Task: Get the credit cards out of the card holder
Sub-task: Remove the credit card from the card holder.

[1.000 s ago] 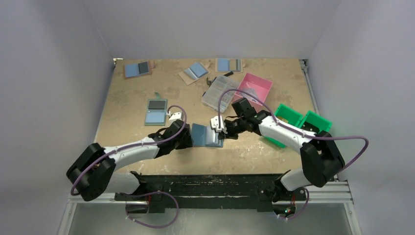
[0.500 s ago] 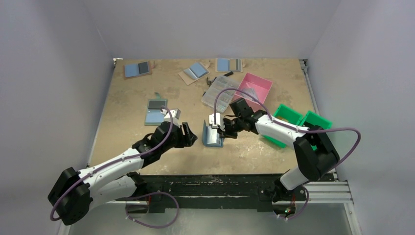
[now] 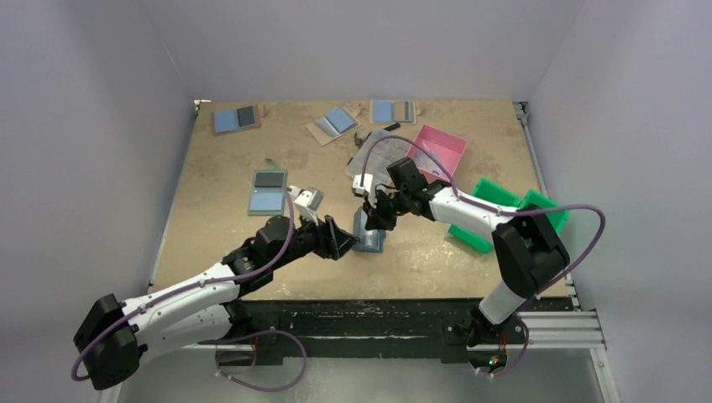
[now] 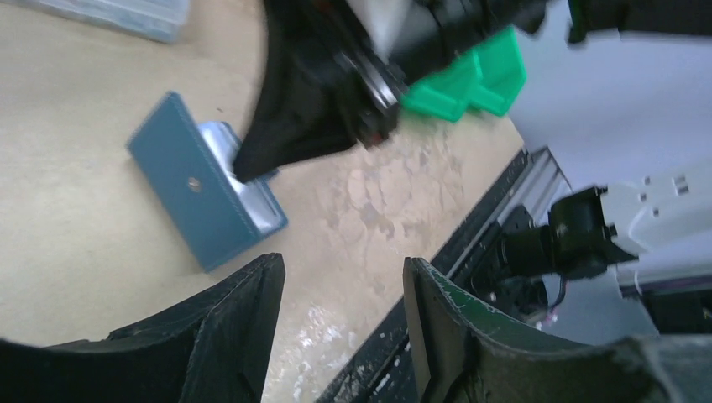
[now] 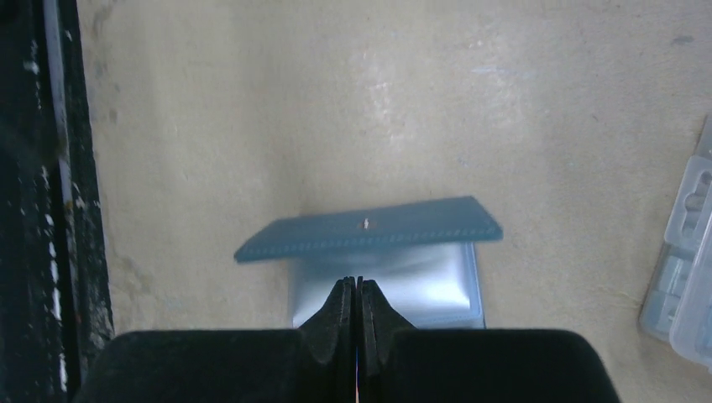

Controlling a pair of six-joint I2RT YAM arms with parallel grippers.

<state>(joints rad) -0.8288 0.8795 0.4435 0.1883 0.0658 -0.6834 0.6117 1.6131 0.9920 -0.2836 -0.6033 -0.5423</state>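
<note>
Table (image 3: 210,252) surface lies open to the left of the card holder (image 3: 370,236), which sits at mid-width, not far from the near edge, its teal flap tilted up off the flat grey half. The left gripper (image 3: 342,242) hovers just beside the flap's outer face, jaws spread wide. The right gripper (image 3: 375,220) reaches in from the right side, jaws pressed together, tips over the grey half's edge.

The card holder (image 3: 370,241) is seen half open on the table (image 3: 220,220), its teal flap raised above a silvery-grey half laid flat.
</note>
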